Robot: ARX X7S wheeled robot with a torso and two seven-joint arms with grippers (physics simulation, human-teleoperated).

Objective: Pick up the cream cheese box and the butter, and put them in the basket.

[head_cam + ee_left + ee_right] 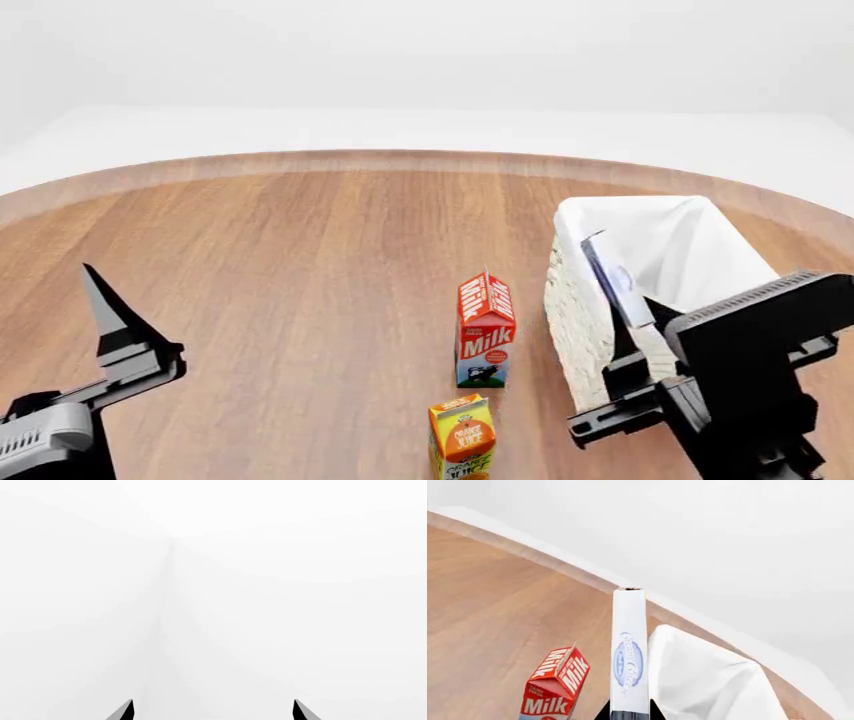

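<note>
- Right now my right gripper (625, 335) is clamped on the cream cheese box (617, 282), which stands on edge between the fingers, raised above the near left rim of the basket (571, 320).
- From the right wrist view I see the cream cheese box (628, 655) edge-on, a narrow white strip with its blue oval print facing the camera, and the two dark fingertips (606, 714) pinching its lower end.
- The basket's white cloth lining (707, 680) lies just beside the box in that view; in the head view the lining (674, 245) folds over the rim, and what I can see of the inside holds nothing.
- I cannot find the butter in any of my three views.
- My left gripper (114, 315) is held up at the near left of the wooden table (294, 260), clear of everything; in the left wrist view its two fingertips (123, 711) stand wide apart with only white background between them, so the jaws are open and hold nothing.
- A red-white milk carton (486, 330) stands upright on the table just left of the basket, apart from it.
- An orange juice carton (462, 438) stands nearer to me than the milk, close to it, and is cut off by the bottom edge of the head view.
</note>
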